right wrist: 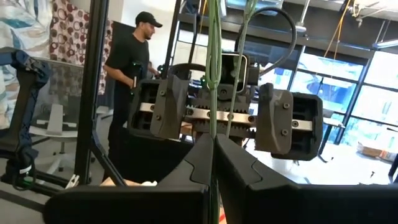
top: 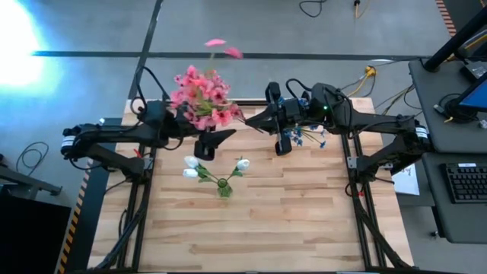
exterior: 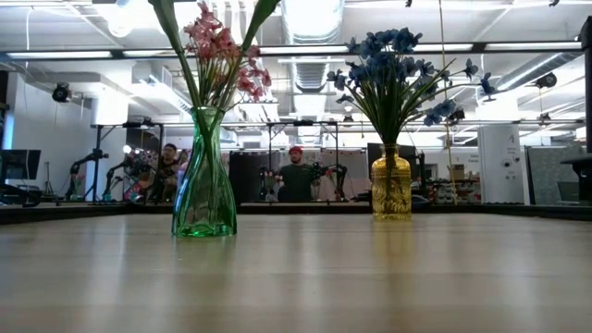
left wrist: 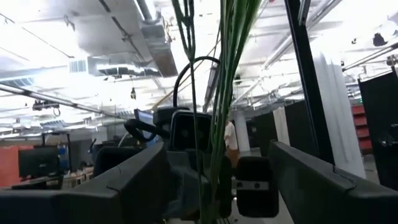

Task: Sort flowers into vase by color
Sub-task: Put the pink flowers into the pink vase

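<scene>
A bunch of pink flowers [top: 202, 95] stands upright over the table's far middle, between my two grippers. Its blossoms also show in the low view [exterior: 222, 55], above a green glass vase [exterior: 203, 185]. My right gripper [right wrist: 213, 140] comes from the right and is shut on a thin green stem. My left gripper [left wrist: 217, 149] faces it from the left. It is open, with one finger on either side of the stem bundle [left wrist: 227, 74], not touching it. White flowers [top: 213, 169] stand in the green vase [top: 224, 189]. Blue flowers [exterior: 393, 65] stand in a yellow vase [exterior: 391, 185]. My right gripper pinches one thin green stem [right wrist: 213, 115] between its two shut fingers. The fingers lie level, come from the table's right side and cross the stem. The stem stands upright and runs on above and below the fingers; its lower end is out of view.
The blue flowers [top: 306, 137] sit under my right arm at the far right. Bare wooden table top [top: 289, 221] lies toward the near edge. People stand in the room beyond the table [exterior: 296, 176]. Neither arm shows in the low view.
</scene>
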You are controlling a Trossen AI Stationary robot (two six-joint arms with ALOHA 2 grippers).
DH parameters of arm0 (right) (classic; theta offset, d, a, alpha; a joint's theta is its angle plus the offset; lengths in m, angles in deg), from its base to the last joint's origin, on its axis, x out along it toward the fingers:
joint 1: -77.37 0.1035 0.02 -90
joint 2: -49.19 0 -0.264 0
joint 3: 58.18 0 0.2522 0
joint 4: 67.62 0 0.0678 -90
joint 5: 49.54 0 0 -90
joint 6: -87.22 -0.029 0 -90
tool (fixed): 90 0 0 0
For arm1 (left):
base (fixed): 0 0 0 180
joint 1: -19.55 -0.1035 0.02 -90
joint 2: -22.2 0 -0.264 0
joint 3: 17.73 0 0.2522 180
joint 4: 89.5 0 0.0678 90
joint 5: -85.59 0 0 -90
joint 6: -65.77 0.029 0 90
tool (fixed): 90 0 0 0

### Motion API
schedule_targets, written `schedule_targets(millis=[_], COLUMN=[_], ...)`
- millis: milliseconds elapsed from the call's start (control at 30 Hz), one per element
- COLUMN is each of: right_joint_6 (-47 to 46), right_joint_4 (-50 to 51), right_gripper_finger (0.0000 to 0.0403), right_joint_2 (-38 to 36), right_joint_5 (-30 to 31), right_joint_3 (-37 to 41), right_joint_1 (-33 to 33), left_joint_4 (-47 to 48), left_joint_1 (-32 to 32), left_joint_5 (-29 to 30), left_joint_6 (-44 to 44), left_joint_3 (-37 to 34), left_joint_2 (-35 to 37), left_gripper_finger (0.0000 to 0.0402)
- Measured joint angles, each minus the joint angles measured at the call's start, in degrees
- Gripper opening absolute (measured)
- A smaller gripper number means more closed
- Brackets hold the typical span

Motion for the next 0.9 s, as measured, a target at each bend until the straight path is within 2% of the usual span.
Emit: schedule_targets(millis=[167, 500, 633, 767, 900], right_joint_6=[0.35, 0.32, 0.32, 0.32, 0.36], right_joint_4=[-0.07, 0.0, 0.04, 0.45, 1.17], right_gripper_finger=[0.0008, 0.0008, 0.0008, 0.0009, 0.0009], right_joint_2=[0.0, 0.0, 0.0, 0.0, 0.0], right_joint_5=[0.13, 0.49, 0.52, 0.52, 0.52], right_joint_3=[0.0, 0.0, 0.0, 0.01, 0.02], right_joint_1=[0.0, 0.0, 0.0, 0.0, 0.0], left_joint_4=[-5.07, -11.64, -9.89, -3.23, -1.75], left_joint_1=[0.0, -0.06, -0.07, -0.07, -0.07], left_joint_5=[0.0, 0.07, 0.04, 0.08, 0.07], left_joint_6=[-0.68, -1.57, -1.84, -2.12, -3.5], left_joint_3=[0.0, 0.18, 3.41, 8.03, 10.58], left_joint_2=[-3.16, -6.95, -8.55, -10.68, -12.14], left_gripper_finger=[0.0256, 0.0195, 0.0171, 0.014, 0.0079])
